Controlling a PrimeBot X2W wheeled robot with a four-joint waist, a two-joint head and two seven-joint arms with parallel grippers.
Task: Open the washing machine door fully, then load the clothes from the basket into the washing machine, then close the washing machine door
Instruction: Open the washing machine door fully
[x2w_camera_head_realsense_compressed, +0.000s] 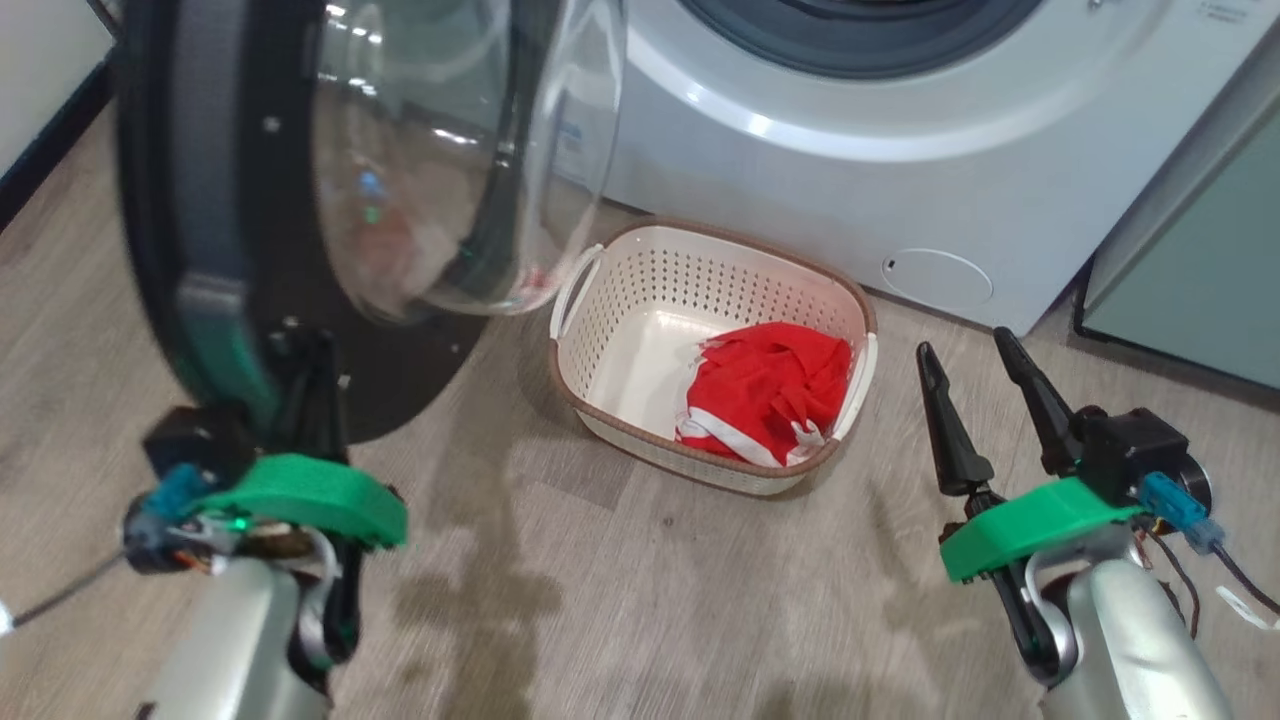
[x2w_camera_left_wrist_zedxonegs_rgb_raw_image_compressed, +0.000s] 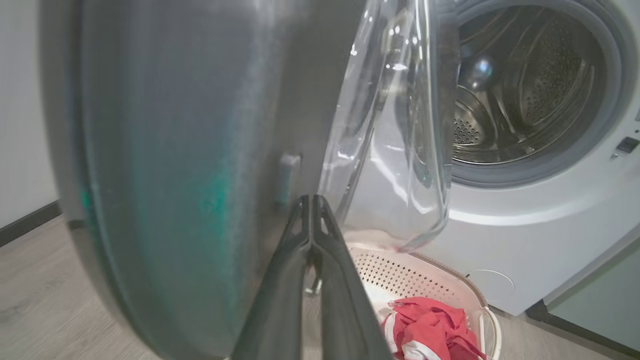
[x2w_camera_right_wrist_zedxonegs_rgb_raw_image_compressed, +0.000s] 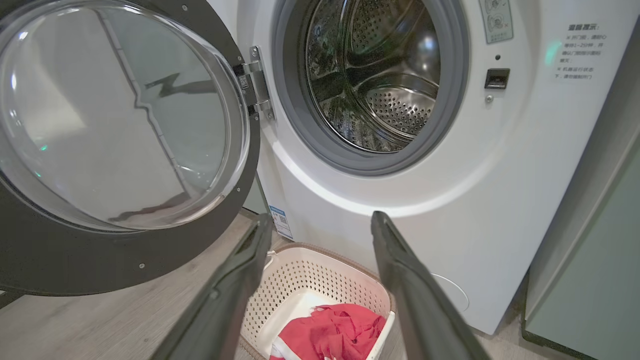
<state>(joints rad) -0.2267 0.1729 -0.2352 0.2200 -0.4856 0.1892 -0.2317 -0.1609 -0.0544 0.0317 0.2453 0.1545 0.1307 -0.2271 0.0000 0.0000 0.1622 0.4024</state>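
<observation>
Door wide, loading not yet begun

At the far side we see the washing machine (x2w_camera_right_wrist_zedxonegs_rgb_raw_image_compressed: 350, 210), its steel drum (x2w_camera_right_wrist_zedxonegs_rgb_raw_image_compressed: 380, 85) bare and empty as far as the right wrist view shows. The washing machine door (x2w_camera_right_wrist_zedxonegs_rgb_raw_image_compressed: 115, 115) hangs from its hinge on the left, swung well clear of the opening, so we judge the first step done or all but done. The basket (x2w_camera_head_realsense_compressed: 640, 280) sits on the floor (x2w_camera_head_realsense_compressed: 600, 600) just near of the machine, right of the door. The clothes (x2w_camera_head_realsense_compressed: 770, 385) lie bunched in the basket's near right corner, untouched. The left gripper (x2w_camera_left_wrist_zedxonegs_rgb_raw_image_compressed: 311, 200) is clenched on nothing, its tips up at the door's inner face beside the glass bowl; we cannot tell whether they touch it. The right gripper (x2w_camera_head_realsense_compressed: 965, 345) is spread wide and empty, just right of the basket. Loading and closing both remain.
</observation>
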